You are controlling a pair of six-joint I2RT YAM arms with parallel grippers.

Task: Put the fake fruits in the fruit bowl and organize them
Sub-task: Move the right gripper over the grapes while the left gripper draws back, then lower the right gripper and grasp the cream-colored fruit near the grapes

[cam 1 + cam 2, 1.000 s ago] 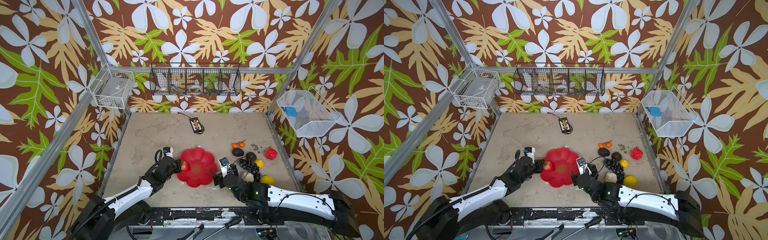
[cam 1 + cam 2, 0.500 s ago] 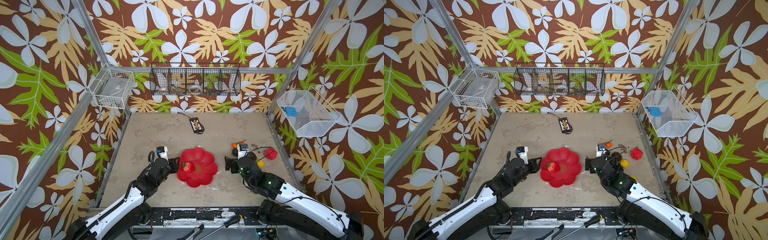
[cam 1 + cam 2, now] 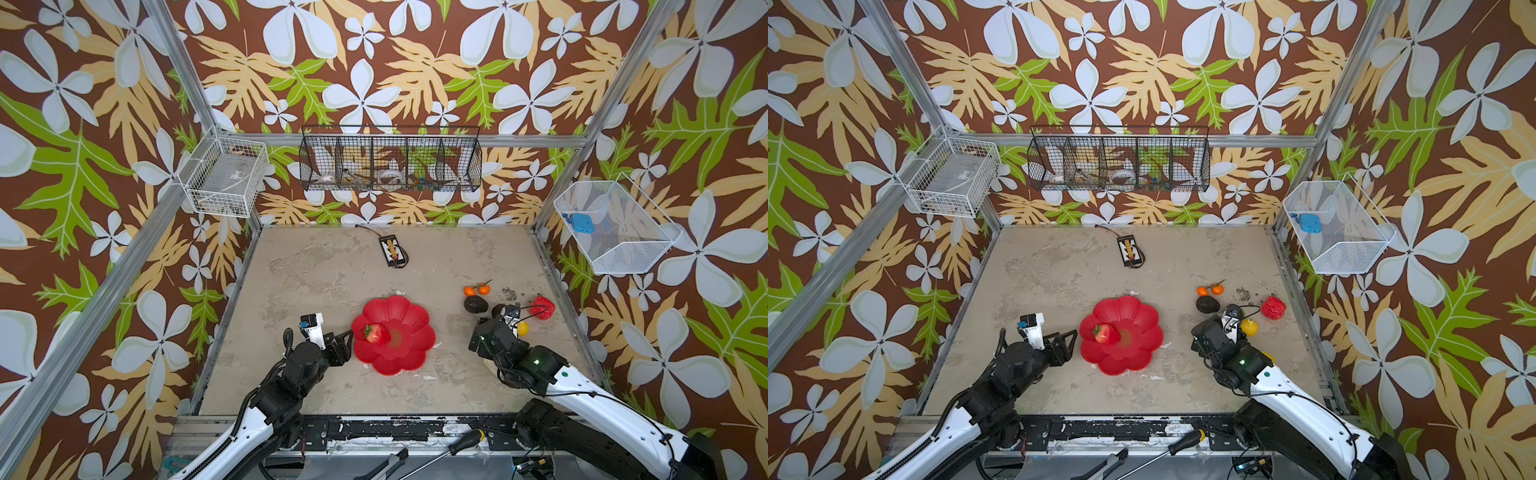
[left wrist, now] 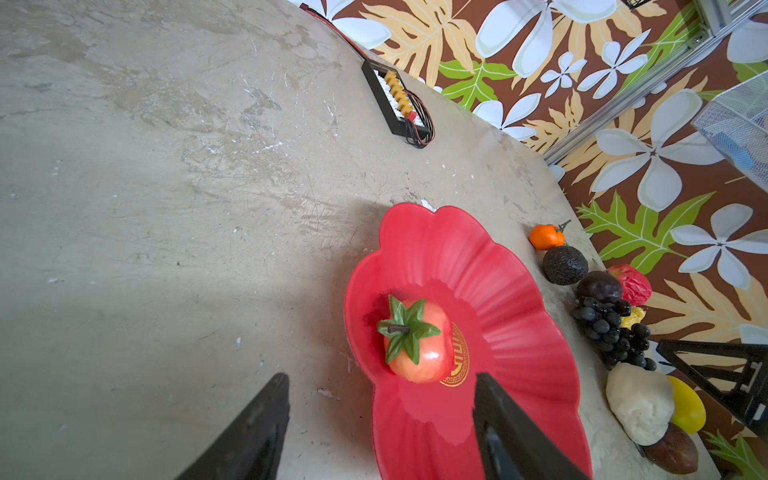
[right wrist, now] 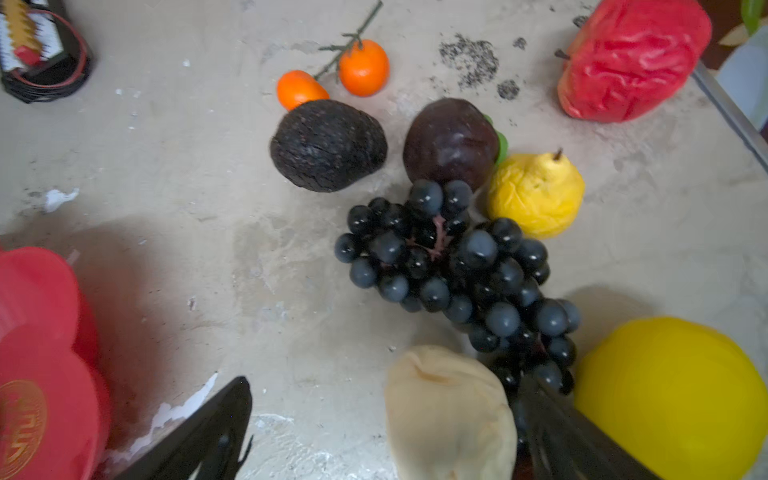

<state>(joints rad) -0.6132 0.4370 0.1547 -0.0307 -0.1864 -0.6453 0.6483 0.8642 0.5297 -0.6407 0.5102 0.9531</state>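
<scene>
L tool point(image 3: 348, 334) is open, empty, beside the bowl point(image 3: 401, 365) at lower centre of a top view. The strawberry point(image 3: 376, 333) lies inside, so I reckon that drop's done. R tool point(image 5: 384, 386), lower right on the counter point(image 3: 332, 282), gapes empty above the grapes point(image 5: 453, 266) & beige pear point(image 5: 449, 415), prob. lined up for next pick.

The left arm point(image 3: 266, 411) and right arm point(image 3: 602, 399) are built alike; glossy white shells cover the lower links, with matt black joints nearer the wrists; a black ribbed cable point(image 3: 243, 419) runs along the left arm; a small green light point(image 3: 535, 360) glows on the right arm's black joint; a white camera block point(image 3: 312, 328) tops the left wrist; the left claw point(image 4: 380, 376) and right claw point(image 5: 384, 384) have black, pointed fingers.
</scene>
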